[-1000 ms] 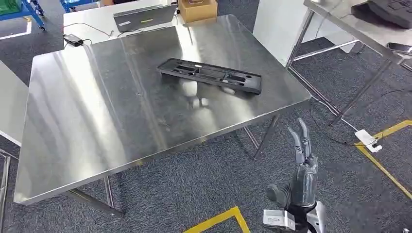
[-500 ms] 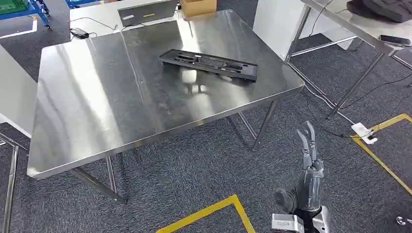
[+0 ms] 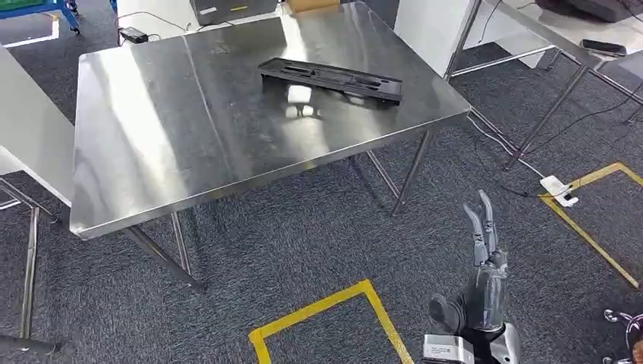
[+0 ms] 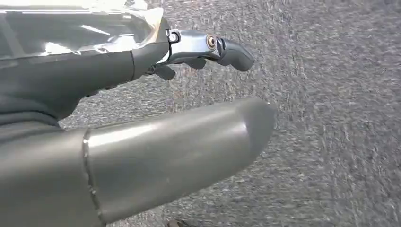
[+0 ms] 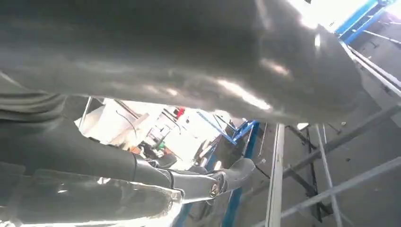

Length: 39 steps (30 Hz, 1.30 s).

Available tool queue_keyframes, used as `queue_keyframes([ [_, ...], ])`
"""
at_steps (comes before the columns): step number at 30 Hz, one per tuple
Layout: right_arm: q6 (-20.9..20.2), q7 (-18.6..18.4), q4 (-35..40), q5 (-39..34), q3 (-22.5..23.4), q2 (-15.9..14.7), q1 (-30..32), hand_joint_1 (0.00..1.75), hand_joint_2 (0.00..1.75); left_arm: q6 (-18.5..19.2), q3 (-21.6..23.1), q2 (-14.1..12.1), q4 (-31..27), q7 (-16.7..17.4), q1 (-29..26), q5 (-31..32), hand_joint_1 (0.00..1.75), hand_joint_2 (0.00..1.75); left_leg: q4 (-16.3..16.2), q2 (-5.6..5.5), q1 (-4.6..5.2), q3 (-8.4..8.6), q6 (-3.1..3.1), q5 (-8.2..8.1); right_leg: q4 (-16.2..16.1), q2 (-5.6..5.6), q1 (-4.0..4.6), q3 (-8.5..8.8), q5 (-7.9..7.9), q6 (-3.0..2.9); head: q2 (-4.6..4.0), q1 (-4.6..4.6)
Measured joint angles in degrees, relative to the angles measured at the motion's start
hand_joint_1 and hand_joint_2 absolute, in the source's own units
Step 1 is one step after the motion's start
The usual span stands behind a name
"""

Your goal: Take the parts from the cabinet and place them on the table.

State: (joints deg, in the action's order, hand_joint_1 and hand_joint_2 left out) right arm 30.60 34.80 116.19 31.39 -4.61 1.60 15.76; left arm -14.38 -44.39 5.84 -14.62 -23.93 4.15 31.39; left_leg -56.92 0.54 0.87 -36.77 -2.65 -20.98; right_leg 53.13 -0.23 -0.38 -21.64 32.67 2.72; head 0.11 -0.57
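Note:
A long black plastic part (image 3: 330, 79) lies flat on the right half of the steel table (image 3: 189, 129). My right hand (image 3: 485, 265) is raised over the carpet in front of the table's right corner, well short of the part, with its fingers straight and apart and nothing in it. In the right wrist view the right hand (image 5: 156, 61) is bare too. The left wrist view has my left hand (image 4: 142, 142) over grey carpet, its thumb and fingers extended and holding nothing.
A white table (image 3: 30, 144) stands at the left and another steel table (image 3: 561, 45), with a phone (image 3: 604, 48) on it, at the right. Yellow floor tape (image 3: 326, 322) and a power strip (image 3: 559, 191) with cables lie on the carpet.
The whole view has shifted: the table and the part now sit higher and farther off, so the camera moved back. My right hand stays raised and empty.

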Motion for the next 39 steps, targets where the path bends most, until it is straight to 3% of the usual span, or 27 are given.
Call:
queue_keyframes([
  [3,0.0,-0.15,-0.02,-0.3,0.05,-0.04,0.09,0.0,0.0,-0.02,-0.09,-0.09,0.0,-0.04,-0.09,0.15,0.0,0.0,0.1,-0.09,-0.19,-0.35,0.71,1.69,1.0,-0.07,-0.21,-1.58,-1.06,-1.1,0.0,0.24],
  [4,0.0,-0.15,-0.02,-0.46,0.09,-0.02,-0.01,0.0,0.0,-0.02,-0.24,-0.31,0.0,-0.04,-0.19,0.17,0.0,0.0,-0.55,-0.33,-0.61,-0.89,1.06,0.52,1.06,-0.55,-1.11,-2.06,-1.77,-1.59,0.0,0.11],
  [6,0.0,-0.15,-0.02,-0.53,0.09,0.02,0.06,0.0,0.0,-0.02,-0.57,-0.17,0.02,-0.04,-0.25,0.26,0.0,0.0,-5.63,-0.46,-0.95,-1.94,1.94,-7.39,1.06,-0.56,-0.89,-3.51,-3.19,-2.66,0.0,0.39],
  [7,0.0,-0.15,-0.02,-0.5,0.11,0.04,0.07,0.0,0.0,-0.02,-0.59,-0.2,0.02,-0.04,-0.2,0.24,0.0,0.0,-10.4,-0.46,-1.13,-2.68,2.39,-11.38,1.1,-0.58,-0.85,-4.52,-4.01,-2.64,0.0,0.42],
  [8,0.0,-0.15,-0.02,-0.5,0.11,0.02,0.06,0.0,0.0,-0.02,-0.59,-0.22,0.02,-0.04,-0.19,0.26,0.0,0.0,-14.23,-0.46,-1.29,-3.12,2.72,-13.27,1.19,-0.63,-0.84,-5.47,-4.71,-2.59,0.0,0.46],
  [9,0.0,-0.15,-0.02,-0.5,0.11,0.02,0.08,0.0,0.0,-0.02,-0.61,-0.22,0.02,-0.04,-0.2,0.26,0.0,0.0,-16.9,-0.45,-1.5,-3.08,2.95,-13.21,1.38,-0.66,-0.85,-6.48,-5.34,-2.43,0.0,0.44],
  [11,0.0,-0.15,-0.02,-0.48,0.11,0.04,0.09,0.0,0.0,-0.02,-0.63,-0.24,0.02,-0.04,-0.19,0.26,0.0,0.0,-16.55,-0.43,-2.08,-0.66,3.32,-8.94,2.29,-0.66,-1.03,-8.42,-6.48,-1.9,0.0,0.46],
  [12,0.0,-0.15,-0.02,-0.5,0.11,0.04,0.09,0.0,0.0,-0.02,-0.63,-0.26,0.02,-0.04,-0.15,0.24,0.0,0.0,-13.34,-0.42,-2.31,2.26,3.41,-6.68,2.99,-0.66,-1.19,-9.65,-6.89,-1.58,0.0,0.48],
  [13,0.0,-0.15,-0.02,-0.5,0.11,0.04,0.08,0.0,0.0,-0.02,-0.63,-0.28,0.02,-0.04,-0.1,0.28,0.0,0.0,-8.64,-0.42,-2.5,5.88,3.45,-6.01,3.53,-0.63,-1.34,-10.68,-7.03,-1.35,0.0,0.48],
  [14,0.0,-0.17,0.0,-0.5,0.11,0.04,0.17,0.0,0.0,-0.02,-0.63,-0.28,0.02,-0.04,0.07,0.33,0.0,0.0,-3.9,-0.55,-2.51,8.59,3.63,-8.64,4.0,-0.64,-1.21,-11.36,-7.36,-0.86,0.0,0.5],
  [15,0.0,-0.22,0.11,-0.52,0.11,0.07,0.32,0.0,0.0,-0.02,-0.63,-0.33,0.0,-0.04,0.13,0.33,0.0,0.0,-0.72,-0.85,-2.01,10.36,3.28,-9.83,4.21,-0.69,-1.14,-11.74,-7.67,-0.42,0.0,0.44],
  [16,0.0,-0.22,0.15,-0.52,0.11,0.07,0.38,0.0,0.0,0.0,-0.68,-0.35,0.0,-0.04,0.14,0.35,0.0,0.0,0.09,-0.78,-1.87,9.97,2.73,-10.61,4.23,-0.79,-1.0,-11.96,-8.05,0.12,0.0,0.42],
  [17,0.0,-0.22,0.17,-0.54,0.11,0.07,0.36,0.0,0.0,0.04,-0.74,-0.39,0.0,-0.04,0.17,0.39,0.0,0.0,0.09,-0.76,-1.64,9.69,2.39,-10.75,4.21,-0.79,-1.04,-12.16,-8.34,0.48,0.0,0.42],
  [19,-0.02,-0.35,0.17,-0.65,0.11,0.11,0.5,0.0,0.0,0.28,-0.96,-0.37,0.0,0.11,0.01,0.37,0.0,0.0,0.76,-0.68,-1.36,9.29,0.73,-9.59,3.9,-0.78,-0.71,-12.55,-9.2,1.48,0.0,0.42],
  [20,-0.04,-0.37,0.17,-0.7,0.18,0.07,0.63,0.0,0.0,0.4,-1.01,-0.17,0.02,0.13,0.05,0.37,0.0,0.0,0.87,-0.35,-1.35,8.87,0.14,-8.93,5.73,-0.6,-1.26,-13.59,-7.54,1.13,0.0,0.37],
  [22,-0.04,-0.46,0.17,-0.72,0.18,0.11,0.73,0.0,0.0,0.55,-1.07,-0.35,0.02,0.15,0.05,0.37,0.0,0.0,0.82,-0.1,-1.23,7.83,-0.71,-8.11,13.6,-0.37,-1.11,-16.59,-2.37,0.15,0.0,0.29],
  [24,-0.04,-0.61,0.13,-0.98,0.22,0.0,0.82,0.0,0.0,0.92,-1.29,-0.42,0.02,0.15,0.04,0.37,0.0,0.0,0.73,0.02,-0.96,6.83,-0.92,-7.36,21.28,-0.2,-1.03,-18.98,1.02,0.21,0.0,0.29],
  [25,-0.04,-0.7,0.13,-1.37,0.22,-0.04,0.98,0.0,0.0,1.03,-1.42,-0.39,0.02,0.15,0.03,0.37,0.0,0.0,0.69,0.03,-0.78,6.33,-0.89,-6.99,21.68,-0.17,-0.98,-18.29,1.09,0.63,0.0,0.31],
  [26,-0.11,-0.83,0.13,-1.96,0.22,-0.04,1.11,0.0,0.0,1.03,-1.46,-0.37,0.02,0.15,0.03,0.37,0.0,0.0,0.66,0.23,-0.62,6.07,-0.91,-6.75,19.29,-0.17,-0.9,-16.22,0.33,0.97,0.0,0.31],
  [28,-0.33,-0.98,0.13,-3.23,0.22,-0.05,1.06,0.0,0.0,1.03,-1.51,-0.33,0.02,0.13,-0.02,0.39,0.0,0.0,0.66,0.72,-0.39,5.97,-0.78,-6.5,9.34,-0.78,-0.66,-9.57,-2.55,1.39,0.0,0.29],
  [29,-0.5,-1.01,0.13,-4.02,0.22,-0.04,1.03,0.0,0.0,1.03,-1.64,-0.33,0.02,0.13,-0.03,0.43,0.0,0.0,0.61,1.05,-0.28,6.49,-0.67,-6.42,3.93,-3.14,-0.25,-6.13,-3.5,0.96,0.0,0.31],
  [30,-0.68,-1.01,0.13,-4.8,0.22,-0.04,0.9,0.0,0.0,1.03,-1.83,-0.31,0.02,0.13,-0.12,0.52,0.0,0.0,0.33,1.43,0.26,6.34,-0.49,-6.42,2.12,-3.44,0.47,-6.1,-3.34,0.45,0.0,0.24],
  [33,-1.12,-0.96,0.13,-6.58,0.26,-0.02,1.47,0.0,0.0,1.01,-2.38,-0.39,0.02,0.13,-0.09,0.85,0.0,0.0,0.37,2.95,0.3,5.98,0.2,-5.9,2.34,-1.86,0.36,-6.6,-4.1,-0.71,0.0,0.4],
  [34,-1.11,-0.88,0.13,-6.73,0.33,-0.04,1.56,0.0,0.0,0.96,-2.42,-0.41,0.02,0.13,-0.03,0.9,0.0,0.0,0.21,3.42,0.34,6.0,0.42,-6.04,1.98,-1.36,-0.58,-6.93,-4.49,-1.33,0.0,0.35],
  [36,-1.16,-0.68,0.13,-7.12,0.33,0.13,1.55,0.0,0.0,0.88,-2.49,-0.48,0.02,0.13,0.02,0.92,0.0,0.0,-3.23,0.58,-0.2,4.49,1.5,-9.27,1.96,-0.7,-1.07,-6.76,-4.99,-1.93,0.0,0.44],
  [38,-1.22,-0.59,0.13,-7.1,0.33,0.28,1.65,0.0,0.0,0.88,-2.56,-0.46,0.05,0.13,-0.04,0.94,0.0,0.0,-12.52,-0.37,-0.71,0.43,2.1,-14.23,1.97,-0.02,-1.0,-7.3,-5.27,-2.3,0.0,0.46],
  [39,-1.22,-0.59,0.11,-7.13,0.33,0.33,1.71,0.0,0.0,0.88,-2.6,-0.46,0.05,0.13,-0.12,0.94,0.0,0.0,-16.71,-0.45,-0.96,-1.43,2.36,-15.71,1.99,0.44,-1.0,-7.5,-5.42,-2.27,0.0,0.42],
])
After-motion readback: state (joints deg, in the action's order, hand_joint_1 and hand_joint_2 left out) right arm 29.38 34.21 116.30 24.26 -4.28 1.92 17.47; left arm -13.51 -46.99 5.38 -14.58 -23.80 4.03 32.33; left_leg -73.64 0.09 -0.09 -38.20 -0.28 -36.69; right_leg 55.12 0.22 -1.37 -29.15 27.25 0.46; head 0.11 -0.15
